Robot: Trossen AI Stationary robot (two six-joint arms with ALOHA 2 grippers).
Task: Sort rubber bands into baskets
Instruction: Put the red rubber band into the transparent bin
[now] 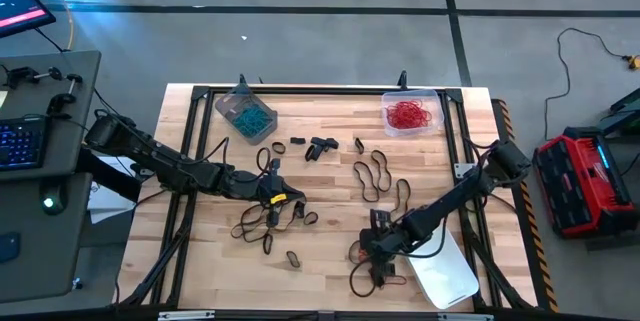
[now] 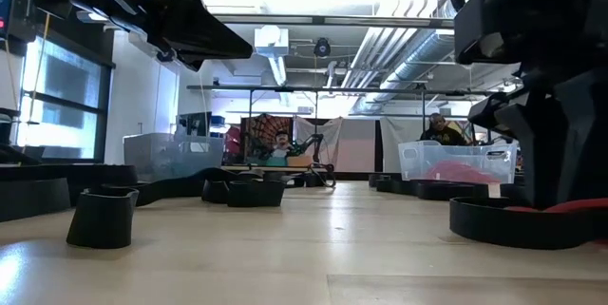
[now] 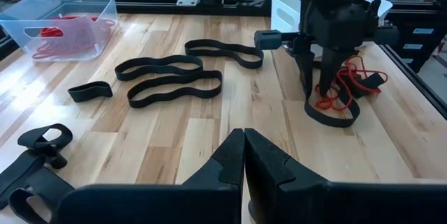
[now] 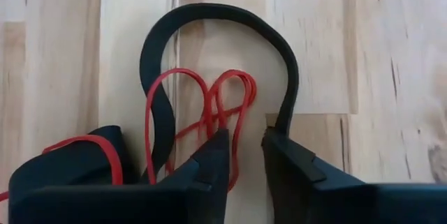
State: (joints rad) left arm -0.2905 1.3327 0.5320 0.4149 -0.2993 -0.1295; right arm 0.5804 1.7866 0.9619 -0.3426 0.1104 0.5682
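Right pincer (image 4: 244,147): points down at the surface near its front right part, fingers a narrow gap apart, tips set on either side of strands of a red rubber band (image 4: 223,105); whether they already pinch it I cannot tell.
Red rubber band: a tangle of thin loops lying on the wood inside the curve of a wide black band (image 4: 230,25), which arches around the fingertips.
Left pincer (image 3: 244,161): fingers pressed together, nothing between them, hovering over the middle-left of the surface (image 1: 330,231) above a cluster of black bands (image 1: 265,221).
Other black bands: several long wavy loops (image 1: 375,173) lie in the centre of the surface; short ones are scattered toward the far edge and the front.
Far right basket (image 1: 410,111): clear, at the far right corner, holds a heap of red bands.
Far left basket (image 1: 245,113): grey-tinted, at the far edge left of centre, holds teal-blue bands.
Near basket (image 1: 445,276): whitish, at the front right edge, just beside the right pincer; its contents are hidden.
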